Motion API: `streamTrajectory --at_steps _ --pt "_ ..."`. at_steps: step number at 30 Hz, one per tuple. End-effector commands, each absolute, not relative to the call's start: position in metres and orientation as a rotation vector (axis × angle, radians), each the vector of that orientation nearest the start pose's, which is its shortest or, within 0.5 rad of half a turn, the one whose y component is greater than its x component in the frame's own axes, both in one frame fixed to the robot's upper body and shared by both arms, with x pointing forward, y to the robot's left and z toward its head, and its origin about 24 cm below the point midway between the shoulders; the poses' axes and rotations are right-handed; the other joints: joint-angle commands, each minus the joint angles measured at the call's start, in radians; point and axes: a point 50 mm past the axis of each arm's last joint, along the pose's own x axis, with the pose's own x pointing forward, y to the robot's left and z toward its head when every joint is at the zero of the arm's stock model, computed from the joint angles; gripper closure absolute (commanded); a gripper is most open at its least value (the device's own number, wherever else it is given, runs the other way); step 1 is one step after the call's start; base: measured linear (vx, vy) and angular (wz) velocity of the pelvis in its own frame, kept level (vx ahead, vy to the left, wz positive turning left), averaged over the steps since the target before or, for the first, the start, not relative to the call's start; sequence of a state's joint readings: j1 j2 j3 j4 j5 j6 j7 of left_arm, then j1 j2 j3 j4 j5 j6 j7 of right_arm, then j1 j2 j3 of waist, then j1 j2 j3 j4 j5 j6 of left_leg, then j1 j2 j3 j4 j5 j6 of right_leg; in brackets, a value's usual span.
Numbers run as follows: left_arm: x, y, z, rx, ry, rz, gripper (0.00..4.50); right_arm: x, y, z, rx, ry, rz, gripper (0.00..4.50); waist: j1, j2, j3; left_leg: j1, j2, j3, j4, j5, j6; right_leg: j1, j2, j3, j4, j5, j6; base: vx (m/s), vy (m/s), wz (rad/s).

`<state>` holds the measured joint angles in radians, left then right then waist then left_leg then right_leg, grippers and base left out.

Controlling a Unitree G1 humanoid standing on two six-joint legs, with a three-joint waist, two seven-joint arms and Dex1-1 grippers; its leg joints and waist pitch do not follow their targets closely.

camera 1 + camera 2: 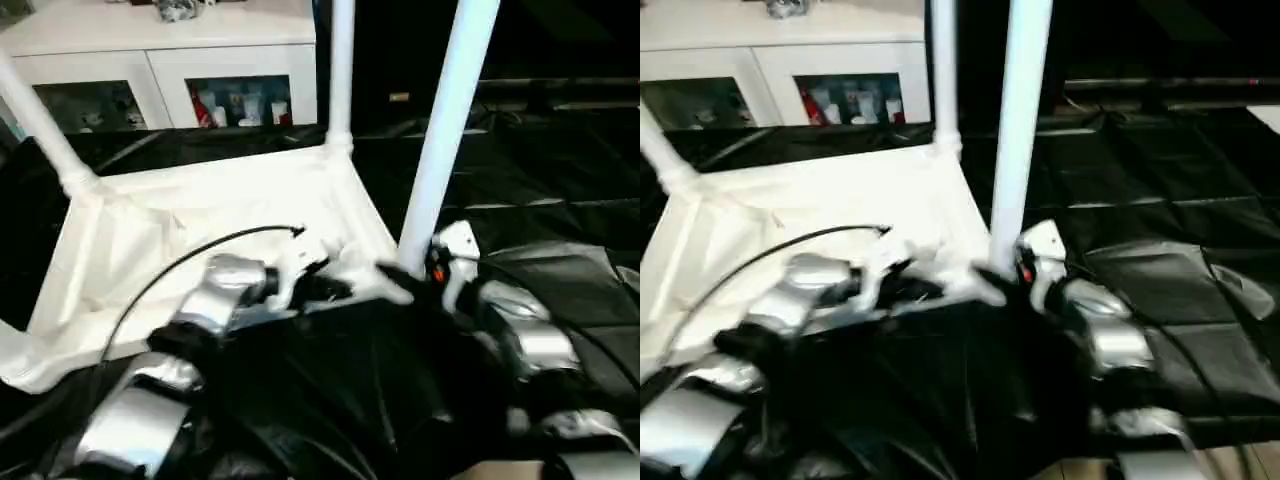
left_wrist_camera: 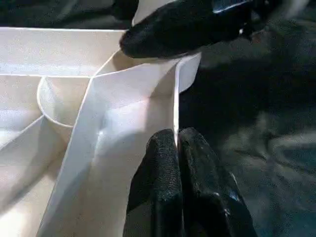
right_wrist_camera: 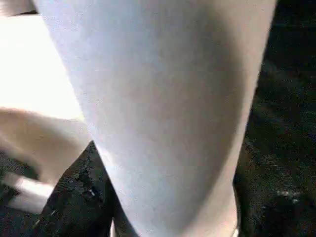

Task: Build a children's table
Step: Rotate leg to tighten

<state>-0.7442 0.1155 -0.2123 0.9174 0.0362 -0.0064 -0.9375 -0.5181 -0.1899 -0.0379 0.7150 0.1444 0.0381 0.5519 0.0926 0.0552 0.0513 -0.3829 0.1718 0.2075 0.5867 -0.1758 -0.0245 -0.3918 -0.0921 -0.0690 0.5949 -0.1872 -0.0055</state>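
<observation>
Left eye view, item: we list the children's table (image 1: pixel 200 225), white plastic, lying upside down on a black sheet (image 1: pixel 560 170), rimmed underside facing up.

Legs fitted: we count three, two of them upright at the far corners, the far-left leg (image 1: pixel 35 120) leaning away to the left and the far-right leg (image 1: pixel 342 70) standing straight.

Leg in hand: a fourth leg (image 1: pixel 450 110) stands at the near right corner, long axis close to vertical, leaning slightly to the right, its foot end above the frame.

Right gripper (image 1: pixel 415 280): we place it at the base of this leg; in the right wrist view the leg (image 3: pixel 163 113) sits directly between the black fingers (image 3: pixel 79 197), which stand apart around it. We cannot tell whether they press on it.

Left gripper (image 2: pixel 177 163): fingers together, clamped on the thin upright rim (image 2: pixel 176 103) of the near edge, just beside the corner socket (image 2: pixel 59 106).

Key relation: we judge that the coming move turns on the leg's base meeting the near right corner; the right arm is at it, while the left steadies the top from the side.

Near left corner (image 1: pixel 30 365): a leg in it, running out of view.

Background: white cabinet (image 1: pixel 160 60) with glass doors, small coloured items behind the glass.

Writing, brands, labels: none that we can read.
</observation>
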Motion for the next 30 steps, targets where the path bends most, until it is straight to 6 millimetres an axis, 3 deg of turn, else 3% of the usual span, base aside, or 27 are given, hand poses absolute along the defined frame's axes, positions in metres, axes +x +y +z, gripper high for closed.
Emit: streamTrajectory --at_steps 1,6,7,10,15,16,20,22,24,27,28,29,30 --pt "0.345 0.055 0.05 0.233 0.307 -1.102 4.5 0.325 -0.143 -0.001 0.042 0.396 0.463 1.85 -0.004 -0.004 -0.049 0.035 0.066 -0.043 -0.087 -0.376 -0.016 0.02 -0.076 0.046 -0.096 -0.403 -0.192 0.0 0.0 0.0" --pt "0.344 0.039 0.052 0.222 0.287 -1.108 4.5 0.326 -0.118 -0.003 0.075 0.404 0.474 1.85 -0.008 -0.005 -0.047 0.033 0.063 -0.045 -0.091 -0.414 -0.019 0.021 -0.078 0.046 -0.102 -0.416 -0.177 0.0 0.0 0.0" --pt "0.344 0.038 0.053 0.221 0.285 -1.11 4.5 0.326 -0.116 -0.002 0.085 0.395 0.488 1.29 -0.008 -0.006 -0.046 0.032 0.063 -0.046 -0.092 -0.418 -0.016 0.024 -0.079 0.046 -0.103 -0.425 -0.17 0.0 0.0 0.0" --pt "0.343 0.042 0.052 0.227 0.284 -1.14 4.5 0.327 -0.114 0.005 0.076 0.353 0.546 1.15 -0.007 -0.008 -0.046 0.034 0.064 -0.047 -0.094 -0.424 -0.013 0.024 -0.082 0.047 -0.107 -0.455 -0.16 0.0 0.0 0.0" --pt "0.338 0.053 0.05 0.231 0.285 -1.222 4.5 0.327 -0.122 0.019 0.034 0.288 0.68 0.87 -0.003 -0.018 -0.048 0.029 0.064 -0.043 -0.094 -0.369 0.013 0.031 -0.081 0.047 -0.105 -0.412 -0.168 0.0 0.0 0.0" --pt "0.337 0.055 0.05 0.231 0.286 -1.237 4.5 0.327 -0.123 0.02 0.027 0.282 0.708 0.87 0.001 -0.015 -0.048 0.027 0.066 -0.04 -0.092 -0.342 0.025 0.032 -0.08 0.048 -0.101 -0.383 -0.174 0.0 0.0 0.0" --pt "0.33 0.068 0.048 0.241 0.306 -1.344 4.5 0.319 -0.136 0.032 -0.031 0.266 0.914 0.87 0.005 -0.021 -0.057 0.012 0.066 -0.036 -0.083 -0.236 0.069 0.046 -0.079 0.044 -0.081 -0.247 -0.213 0.0 0.0 0.0" --pt "0.327 0.076 0.046 0.255 0.323 -1.386 4.5 0.314 -0.143 0.036 -0.057 0.272 0.995 0.87 0.006 -0.024 -0.059 0.013 0.068 -0.034 -0.079 -0.204 0.088 0.044 -0.077 0.044 -0.074 -0.191 -0.236 0.0 0.0 0.0" --pt "0.325 0.085 0.045 0.269 0.337 -1.417 4.5 0.31 -0.15 0.039 -0.072 0.285 1.059 0.87 0.011 -0.02 -0.067 0.011 0.068 -0.032 -0.068 -0.138 0.125 0.046 -0.074 0.042 -0.057 -0.067 -0.27 0.0 0.0 0.0" --pt "0.323 0.097 0.046 0.275 0.356 -1.444 4.5 0.305 -0.159 0.042 -0.089 0.305 1.132 0.87 0.018 -0.024 -0.077 0.008 0.066 -0.031 -0.053 -0.068 0.166 0.045 -0.073 0.04 -0.037 0.066 -0.295 0.0 0.0 0.0" --pt "0.322 0.101 0.046 0.277 0.363 -1.452 4.5 0.304 -0.162 0.043 -0.094 0.311 1.149 0.87 0.021 -0.022 -0.072 0.007 0.067 -0.028 -0.052 -0.07 0.183 0.038 -0.071 0.039 -0.04 0.066 -0.301 0.0 0.0 0.0" --pt "0.322 0.104 0.046 0.277 0.368 -1.458 4.5 0.303 -0.164 0.043 -0.094 0.315 1.159 0.87 0.022 -0.024 -0.072 0.006 0.067 -0.029 -0.053 -0.079 0.182 0.04 -0.073 0.038 -0.041 0.048 -0.3 0.0 0.0 0.0" --pt "0.322 0.106 0.047 0.276 0.372 -1.461 4.5 0.303 -0.165 0.043 -0.094 0.318 1.165 0.87 0.025 -0.022 -0.068 0.008 0.07 -0.03 -0.057 -0.12 0.164 0.038 -0.076 0.039 -0.049 -0.034 -0.294 0.0 0.0 0.0"
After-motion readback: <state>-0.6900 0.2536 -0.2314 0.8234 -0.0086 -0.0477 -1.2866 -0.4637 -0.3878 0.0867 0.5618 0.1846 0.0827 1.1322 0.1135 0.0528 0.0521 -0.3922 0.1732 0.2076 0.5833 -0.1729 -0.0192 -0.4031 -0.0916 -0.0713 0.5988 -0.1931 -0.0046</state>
